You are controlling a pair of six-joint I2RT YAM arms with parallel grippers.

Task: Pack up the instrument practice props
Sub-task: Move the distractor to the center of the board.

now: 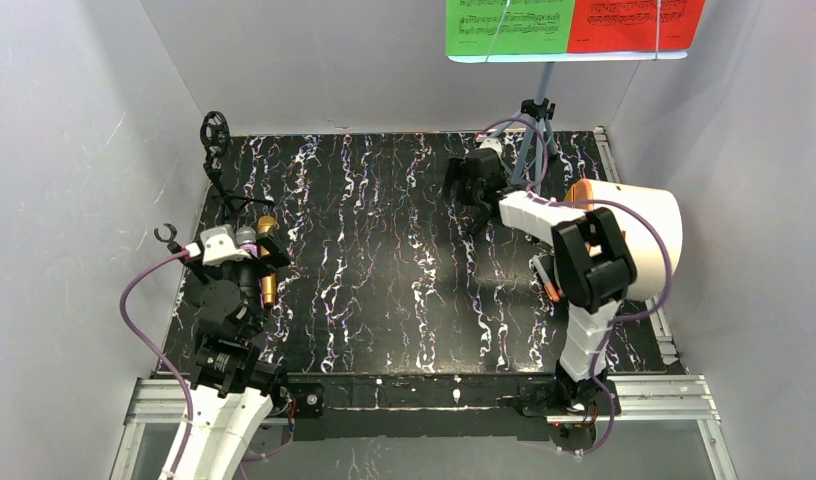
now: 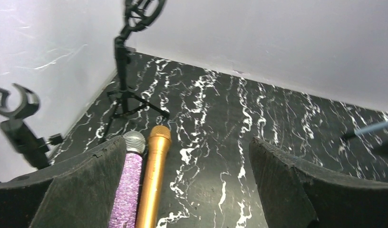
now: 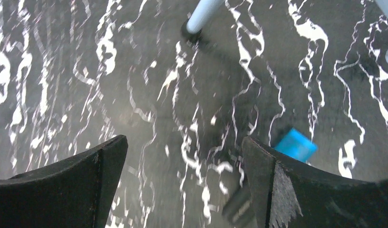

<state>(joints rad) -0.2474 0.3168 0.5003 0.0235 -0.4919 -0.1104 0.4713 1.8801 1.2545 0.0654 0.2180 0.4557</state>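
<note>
A gold microphone [image 2: 151,175] and a purple glitter microphone [image 2: 128,185] lie side by side on the black marbled table; the gold one also shows in the top view [image 1: 268,285]. My left gripper [image 2: 187,190] is open well above the table, and the purple one shows beside its left finger. A thin black mic mount [image 2: 123,61] stands behind them by the wall [image 1: 216,140]. A second mount's clip [image 2: 16,114] is at the left. My right gripper [image 3: 182,185] is open and empty near the pale blue rack's leg [image 3: 201,16]. The rack [image 1: 539,110] holds a green sheet [image 1: 507,25] and a red sheet [image 1: 634,22].
White walls close the table on three sides. A small bright blue piece [image 3: 296,145] and a blurred dark object [image 3: 237,206] lie by my right gripper's right finger. A white and orange rounded object [image 1: 639,225] sits at the right edge.
</note>
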